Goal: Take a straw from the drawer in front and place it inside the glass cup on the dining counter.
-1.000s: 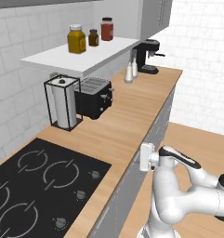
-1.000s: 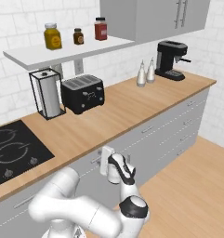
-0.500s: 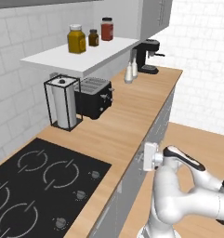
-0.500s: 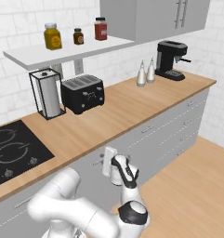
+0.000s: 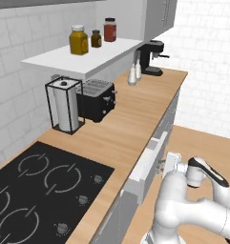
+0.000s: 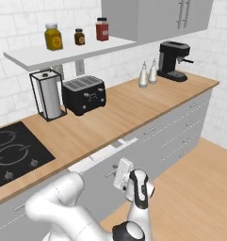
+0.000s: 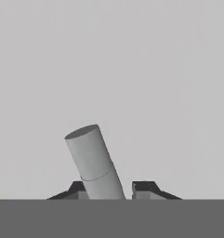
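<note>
Left of the jaws, the drawer (image 6: 98, 159) stood slightly ajar under the wooden surface (image 5: 135, 119). At centre, the jaws (image 7: 108, 188) were nearly closed around its bar handle (image 7: 94, 160). Pulling it open, fetching the straw and reaching the cup remained, I judged.

The white arm bends low, its forearm reaching forward and its hand held level. In the hand view the gripper (image 7: 112, 189) has its two dark fingers (image 7: 143, 188) drawn close, a grey bar handle (image 7: 94, 161) rising tilted from between them and touching the one on that view's left. In the right base view the gripper (image 6: 118, 174) has the drawer's bar handle between its fingers.
</note>
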Available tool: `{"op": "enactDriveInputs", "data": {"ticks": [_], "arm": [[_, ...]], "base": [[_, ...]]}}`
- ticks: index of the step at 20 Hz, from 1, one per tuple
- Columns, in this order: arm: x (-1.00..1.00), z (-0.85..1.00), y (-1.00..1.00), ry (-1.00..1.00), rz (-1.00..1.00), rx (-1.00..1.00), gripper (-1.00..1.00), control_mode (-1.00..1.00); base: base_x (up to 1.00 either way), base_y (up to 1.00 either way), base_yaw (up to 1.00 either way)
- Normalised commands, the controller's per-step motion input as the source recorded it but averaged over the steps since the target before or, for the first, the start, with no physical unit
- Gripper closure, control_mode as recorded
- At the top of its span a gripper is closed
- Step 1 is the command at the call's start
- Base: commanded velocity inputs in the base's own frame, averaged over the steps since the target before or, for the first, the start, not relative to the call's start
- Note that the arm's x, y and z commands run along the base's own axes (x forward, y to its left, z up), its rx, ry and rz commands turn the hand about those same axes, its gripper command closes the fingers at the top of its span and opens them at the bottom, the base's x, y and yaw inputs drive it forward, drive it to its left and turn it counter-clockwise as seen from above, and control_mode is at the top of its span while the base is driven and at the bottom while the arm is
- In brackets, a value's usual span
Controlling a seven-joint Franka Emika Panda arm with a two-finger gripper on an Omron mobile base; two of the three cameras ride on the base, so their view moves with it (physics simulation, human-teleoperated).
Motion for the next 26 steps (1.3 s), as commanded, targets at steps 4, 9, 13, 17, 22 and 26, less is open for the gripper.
{"op": "enactDriveInputs", "data": {"ticks": [4,9,13,17,22,26], "arm": [[-0.37,0.09,-0.83,0.0,0.0,0.1,1.0,-1.0],[-0.29,0.18,-0.82,0.0,0.0,0.06,1.0,-1.0],[-0.22,0.04,-0.71,0.0,0.0,0.06,1.0,-1.0],[-0.03,-0.4,0.0,0.07,0.0,-0.23,-1.0,-1.0],[-0.23,-0.11,-0.46,0.0,-0.01,-0.02,-1.0,-1.0],[-0.31,0.14,-0.72,0.0,0.0,0.0,-1.0,-1.0]], "base": [[0.0,0.0,0.0],[0.0,0.0,0.0],[0.0,0.0,0.0],[0.0,0.0,0.0],[0.0,0.0,0.0],[0.0,0.0,0.0]]}}
